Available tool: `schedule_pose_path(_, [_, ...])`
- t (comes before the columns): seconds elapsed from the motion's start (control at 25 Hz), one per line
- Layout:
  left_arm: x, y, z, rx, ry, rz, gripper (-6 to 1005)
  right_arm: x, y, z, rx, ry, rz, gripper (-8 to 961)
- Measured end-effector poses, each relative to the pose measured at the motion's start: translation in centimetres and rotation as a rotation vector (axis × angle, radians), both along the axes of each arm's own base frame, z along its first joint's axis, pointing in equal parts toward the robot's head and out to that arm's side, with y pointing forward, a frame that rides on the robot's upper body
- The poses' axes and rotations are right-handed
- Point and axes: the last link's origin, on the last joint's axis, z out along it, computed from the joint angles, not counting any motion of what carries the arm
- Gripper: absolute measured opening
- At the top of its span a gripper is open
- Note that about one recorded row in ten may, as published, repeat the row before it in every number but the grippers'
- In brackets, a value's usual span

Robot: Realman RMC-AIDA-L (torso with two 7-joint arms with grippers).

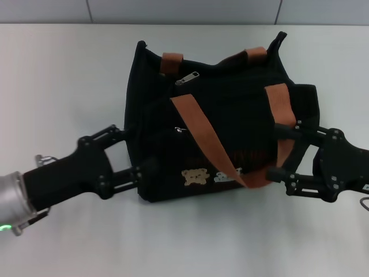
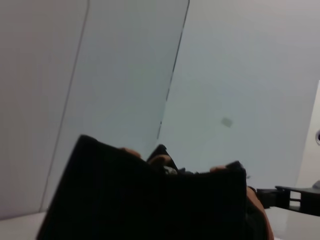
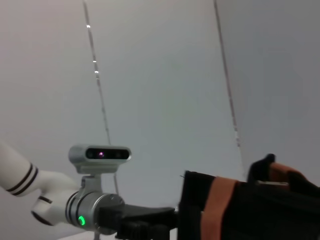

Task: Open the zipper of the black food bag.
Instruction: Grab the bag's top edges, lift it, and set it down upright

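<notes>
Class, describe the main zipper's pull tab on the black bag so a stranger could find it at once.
Start at the black food bag standing on the white table between the left gripper and right gripper. Look along its top edge, beside the rear brown handle's end. The zipper's pull tab lies there, larger and higher than the small silver pocket pull on the bag's front.

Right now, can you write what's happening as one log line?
left pincer: open, at bag's left side | right pincer: open, at right side | black food bag: on table | zipper: untouched

left gripper (image 1: 137, 151) low, fingers spread | right gripper (image 1: 275, 151) low, fingers spread, facing left one
</notes>
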Motion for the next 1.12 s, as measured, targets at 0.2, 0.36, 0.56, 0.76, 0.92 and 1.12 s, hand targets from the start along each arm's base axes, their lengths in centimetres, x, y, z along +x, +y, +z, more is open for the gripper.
schedule_pose_path(0.2, [0.1, 1.2, -1.9, -0.017, 0.049, 0.035, 782, 0.2, 0.1, 0.1, 0.019, 0.004, -0.019, 831])
schedule_pose_path(0.36, [0.0, 1.7, -2.8, 0.017, 0.069, 0.064, 746, 0.4, 0.1, 0.1, 0.025, 0.0, -0.028, 831])
schedule_pose_path(0.56, [0.1, 1.8, -2.9, 0.019, 0.064, 0.064, 580, 0.4, 0.2, 0.1, 0.028, -0.004, -0.032, 830])
schedule_pose_path(0.76, [0.1, 1.9, -2.8, 0.028, 0.062, 0.066, 316, 0.4, 0.4, 0.0, 0.031, -0.009, -0.034, 830])
schedule_pose_path(0.92, [0.1, 1.8, -2.8, 0.029, 0.062, 0.068, 252, 0.4, 0.4, 0.0, 0.032, -0.01, -0.035, 831])
schedule_pose_path(1.12, [-0.1, 1.9, -2.6, 0.049, 0.065, 0.071, 171, 0.3, 0.5, 0.0, 0.032, -0.011, -0.033, 831])
